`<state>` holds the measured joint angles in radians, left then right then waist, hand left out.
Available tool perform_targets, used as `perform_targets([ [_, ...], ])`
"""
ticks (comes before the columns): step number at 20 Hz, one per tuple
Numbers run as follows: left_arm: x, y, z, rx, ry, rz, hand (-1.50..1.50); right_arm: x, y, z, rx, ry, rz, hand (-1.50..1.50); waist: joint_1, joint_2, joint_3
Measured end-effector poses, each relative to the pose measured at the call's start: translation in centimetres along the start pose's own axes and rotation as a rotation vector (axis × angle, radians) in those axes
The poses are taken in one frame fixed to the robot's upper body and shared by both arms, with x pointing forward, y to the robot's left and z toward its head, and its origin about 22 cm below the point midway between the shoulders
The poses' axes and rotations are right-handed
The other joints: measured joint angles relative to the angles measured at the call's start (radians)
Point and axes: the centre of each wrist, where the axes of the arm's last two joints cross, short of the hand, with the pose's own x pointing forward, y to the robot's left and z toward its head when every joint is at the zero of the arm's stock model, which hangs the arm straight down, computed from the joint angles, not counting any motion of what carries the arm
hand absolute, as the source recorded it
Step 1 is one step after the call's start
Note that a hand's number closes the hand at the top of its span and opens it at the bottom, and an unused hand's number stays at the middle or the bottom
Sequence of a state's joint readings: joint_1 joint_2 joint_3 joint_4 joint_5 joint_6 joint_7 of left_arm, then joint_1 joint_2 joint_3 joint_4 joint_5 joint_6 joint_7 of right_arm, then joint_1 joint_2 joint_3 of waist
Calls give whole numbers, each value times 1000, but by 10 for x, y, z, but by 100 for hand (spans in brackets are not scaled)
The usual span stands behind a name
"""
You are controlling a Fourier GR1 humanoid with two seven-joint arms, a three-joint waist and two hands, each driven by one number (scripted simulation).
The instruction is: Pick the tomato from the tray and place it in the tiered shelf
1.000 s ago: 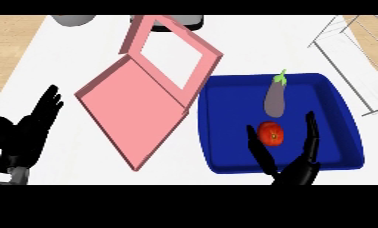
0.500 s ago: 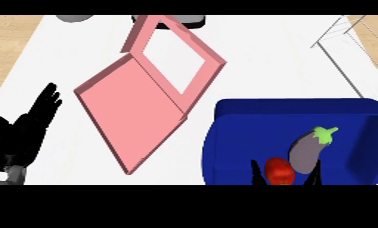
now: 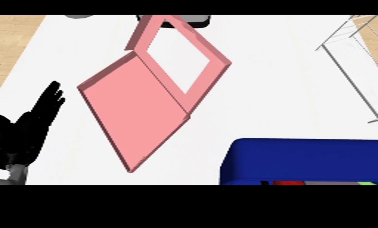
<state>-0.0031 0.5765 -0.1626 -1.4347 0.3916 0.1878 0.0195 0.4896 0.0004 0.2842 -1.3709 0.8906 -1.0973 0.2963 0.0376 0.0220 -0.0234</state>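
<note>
Pickup is judged not yet done, tomato (image 3: 289, 182) lying in tray (image 3: 295, 159) well right of released left hand (image 3: 31, 124); right hand unseen; lift to shelf (image 3: 348, 85) is required.

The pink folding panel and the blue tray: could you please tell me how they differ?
The pink folding panel is pale pink; the blue tray is deep blue. The panel lies diagonally and shows whole; the tray sits square and is cut by the view's lower edge. The panel has an open frame half; the tray shows solid walls. Only the panel rests on the white counter.
</note>
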Motion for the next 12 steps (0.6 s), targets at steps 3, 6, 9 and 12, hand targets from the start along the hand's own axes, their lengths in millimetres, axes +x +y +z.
perform_targets([
  [3, -4, -2, 1, 2, 7, -1, 0, 4, -4, -12, 31, 22, 64, -150, 0, -1, 2],
  [6, -1, 2, -1, 3, 7, -4, 0, 20, -6, -29, 58, 33, 129, -150, -1, -5, 6],
  [9, -3, 1, -2, 8, 15, 3, 0, 50, -9, -51, 76, 43, 195, -150, -8, -10, 10],
  [12, -11, 6, 2, 11, 23, 2, 0, 84, -12, -60, 87, 61, 262, -150, -17, -18, 12],
])
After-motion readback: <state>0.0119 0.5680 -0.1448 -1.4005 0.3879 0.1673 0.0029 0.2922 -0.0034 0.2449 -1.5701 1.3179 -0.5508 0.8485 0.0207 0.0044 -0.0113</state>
